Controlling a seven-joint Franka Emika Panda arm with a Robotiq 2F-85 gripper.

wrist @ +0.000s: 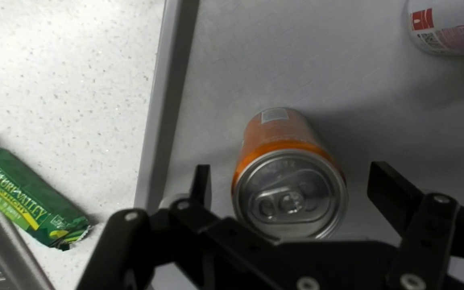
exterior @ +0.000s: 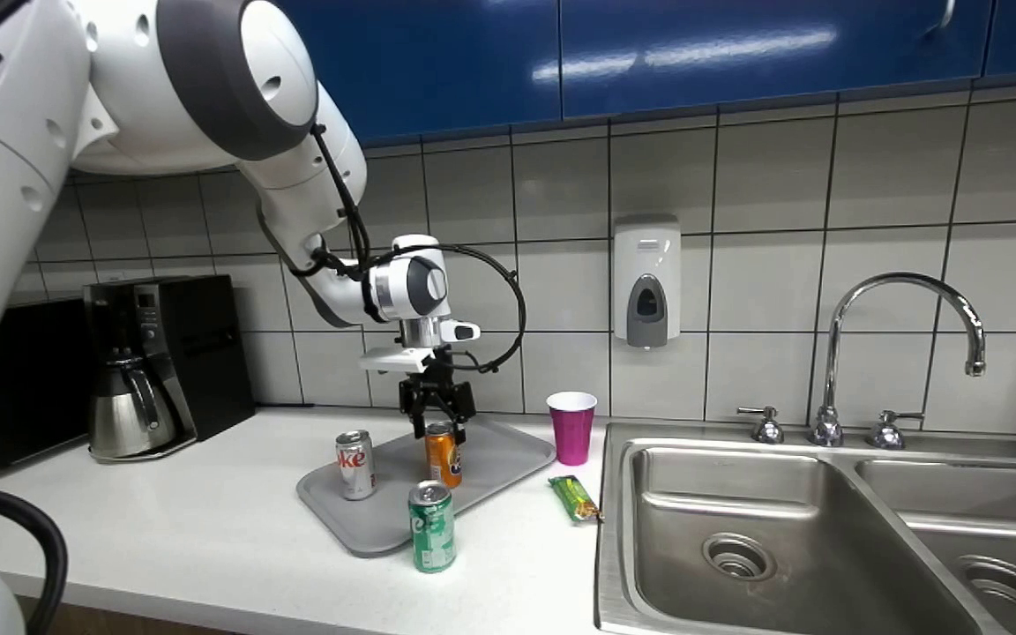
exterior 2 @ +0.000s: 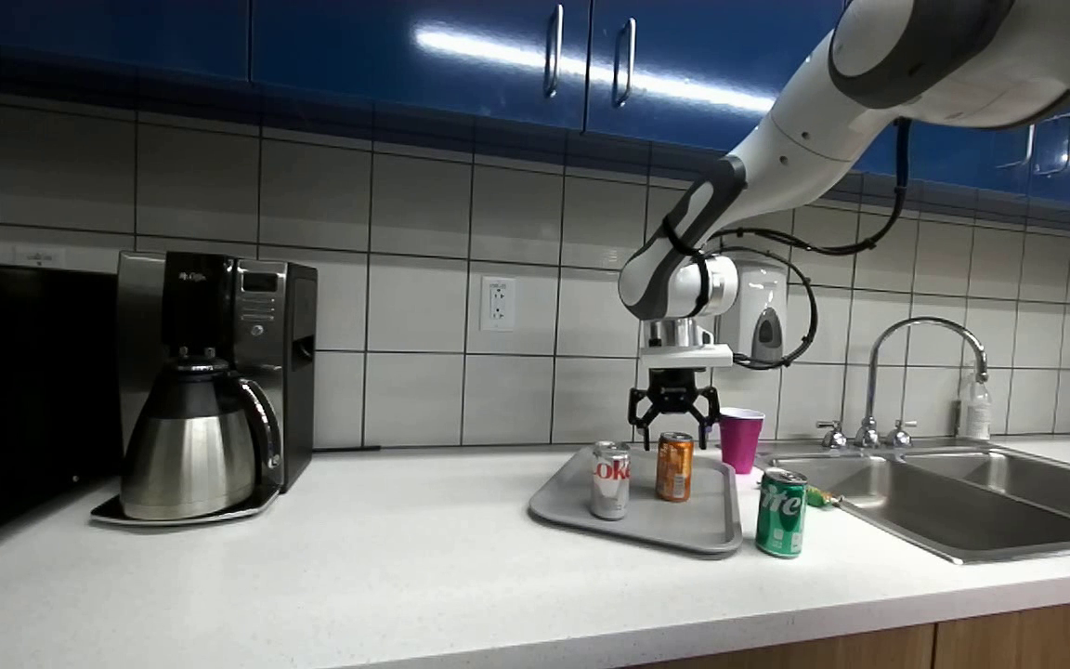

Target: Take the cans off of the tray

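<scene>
A: State the load of the tray point(exterior 2: 665, 525).
B: The silver can point(exterior 2: 609, 485) and the orange can point(exterior 2: 674, 469) stand upright on it. The green can point(exterior 2: 781, 516) stands upright on the counter point(exterior 2: 312, 576), just beside the tray.
A: Report the condition of the gripper point(wrist: 289, 173).
B: Released. The fingers point(wrist: 393, 197) are spread, one to each side of the orange can's top, with a gap at both sides in the wrist view.
A: List the other containers.
B: The pink cup point(exterior: 572, 439) stands upright between the tray and the sink point(exterior: 616, 529); its floor lies out of sight in both exterior views. The carafe point(exterior 2: 189, 455) sits in the coffee maker point(exterior 2: 261, 330). Its walls are opaque; contents cannot be determined.
A: Note all obstructions.
B: In the wrist view, the frame edge cuts off the silver can and one end of the green wrapper point(wrist: 26, 197). A pale rounded form point(wrist: 171, 199) behind a finger cannot be identified there. In an exterior view, the green can partly hides the wrapper point(exterior 2: 819, 497), and the arm point(exterior 2: 790, 139) partly covers the soap dispenser point(exterior 2: 765, 293).
</scene>
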